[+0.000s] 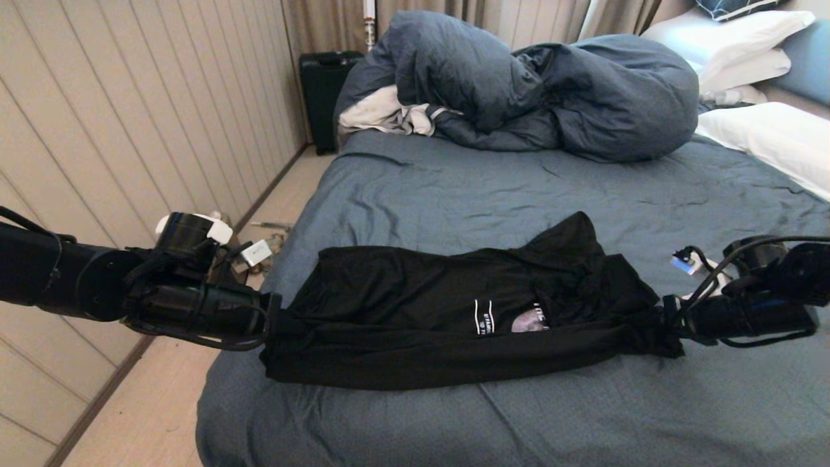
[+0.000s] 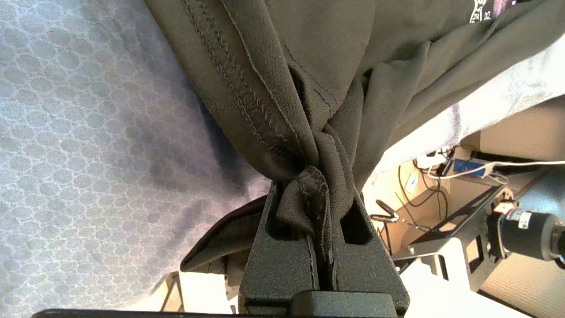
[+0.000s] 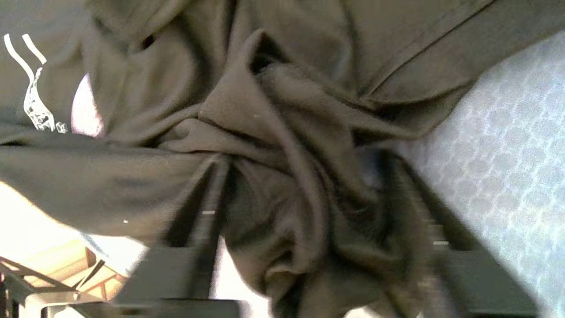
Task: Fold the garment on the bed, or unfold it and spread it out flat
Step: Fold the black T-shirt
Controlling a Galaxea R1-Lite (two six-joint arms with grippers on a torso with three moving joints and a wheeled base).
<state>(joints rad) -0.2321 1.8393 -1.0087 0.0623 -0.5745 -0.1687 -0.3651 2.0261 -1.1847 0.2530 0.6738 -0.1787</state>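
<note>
Pinching the garment [image 1: 415,311] in my left hand [image 1: 272,321] by a bunched hem corner, my right hand [image 1: 668,318] spread around its other end, I judge this bed-draped [image 1: 454,194] shirt light, limp, best gripped at seams.

Pale wall [image 1: 130,117] of angled beige panels along the left, meeting a light wooden floor [image 1: 149,415] at a dark skirting strip. Beige curtains [image 1: 324,26] hanging at the far end, with a black suitcase [image 1: 327,97] standing upright below them against the wall. Bulky dark-blue duvet [image 1: 519,91] heaped at the far side, a white cloth [image 1: 382,113] tucked beneath its left edge. White pillows [image 1: 746,39] stacked at the upper right. Small white items and cables [image 1: 259,250] on the floor near the wall, possibly chargers. Soft, even indoor light.
</note>
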